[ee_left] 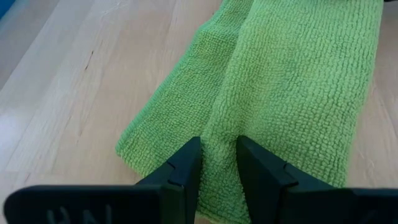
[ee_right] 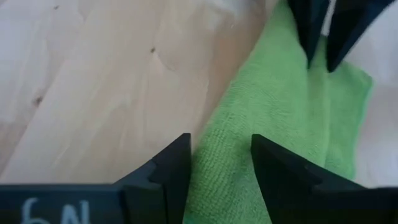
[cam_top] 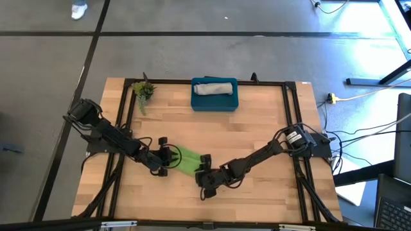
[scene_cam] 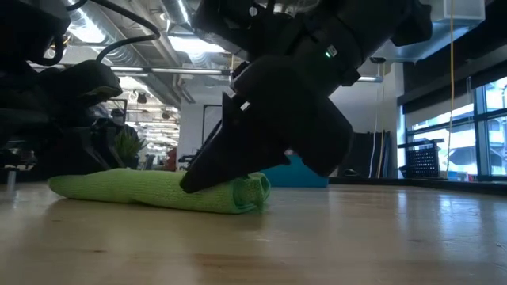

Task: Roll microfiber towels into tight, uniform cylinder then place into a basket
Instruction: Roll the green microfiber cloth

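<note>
Upper centre: rolled light grey microfiber towel (cam_top: 215,87) already inside teal-blue rectangular plastic basket (cam_top: 215,102). Lower centre, on wooden worktop (cam_top: 257,122): bright lime green microfiber towel (cam_top: 186,160) barely rolled, left hand (cam_top: 168,160) pinching one end, right hand (cam_top: 205,168) part open over other.

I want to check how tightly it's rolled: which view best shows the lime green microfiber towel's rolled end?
The low view: the lime green microfiber towel shows its curled end side-on. The high view shows a small strip; the wrist views show flat folds.

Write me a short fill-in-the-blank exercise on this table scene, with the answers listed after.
1. The towel already lying in the basket is light ____.
2. Both grippers are at the ____ towel, the left gripper at one end and the right gripper at the other.
3. The plant sprig lies ____ the basket.

Answers: grey; green; outside
</note>
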Controlling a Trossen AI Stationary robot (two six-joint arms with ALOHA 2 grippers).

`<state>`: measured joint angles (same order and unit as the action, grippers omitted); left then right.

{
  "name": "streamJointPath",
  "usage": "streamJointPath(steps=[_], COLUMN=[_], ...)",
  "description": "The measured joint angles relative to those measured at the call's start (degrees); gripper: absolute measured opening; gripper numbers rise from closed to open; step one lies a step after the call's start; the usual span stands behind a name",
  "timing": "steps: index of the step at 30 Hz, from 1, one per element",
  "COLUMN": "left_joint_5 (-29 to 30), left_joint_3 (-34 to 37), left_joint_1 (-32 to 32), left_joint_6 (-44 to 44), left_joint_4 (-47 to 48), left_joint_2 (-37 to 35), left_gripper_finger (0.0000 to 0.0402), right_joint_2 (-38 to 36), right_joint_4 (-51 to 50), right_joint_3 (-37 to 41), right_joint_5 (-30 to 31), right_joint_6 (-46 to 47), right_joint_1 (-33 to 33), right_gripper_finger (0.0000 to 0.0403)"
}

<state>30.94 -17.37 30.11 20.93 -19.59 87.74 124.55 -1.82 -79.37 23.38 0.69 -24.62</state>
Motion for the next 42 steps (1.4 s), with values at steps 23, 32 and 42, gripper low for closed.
streamJointPath(steps=[23, 32, 42], left_joint_5=[-0.02, -0.03, 0.54], left_joint_3=[0.02, 0.02, 0.00], left_joint_1=[0.02, 0.02, 0.06], left_joint_6=[0.04, 0.04, -1.04], left_joint_4=[-0.17, -0.17, -0.08], left_joint_2=[0.00, 0.00, -0.27], left_gripper_finger=[0.0096, 0.0096, 0.0096], right_joint_2=[3.53, 3.56, 3.50], right_joint_4=[-3.15, -2.28, -1.48], right_joint_3=[-0.17, -0.07, -0.07], right_joint_5=[3.45, 3.78, -2.68], right_joint_6=[15.69, 16.98, 21.04], right_joint_1=[0.43, 0.72, 2.45], right_gripper_finger=[0.0062, 0.0026, 0.0016])
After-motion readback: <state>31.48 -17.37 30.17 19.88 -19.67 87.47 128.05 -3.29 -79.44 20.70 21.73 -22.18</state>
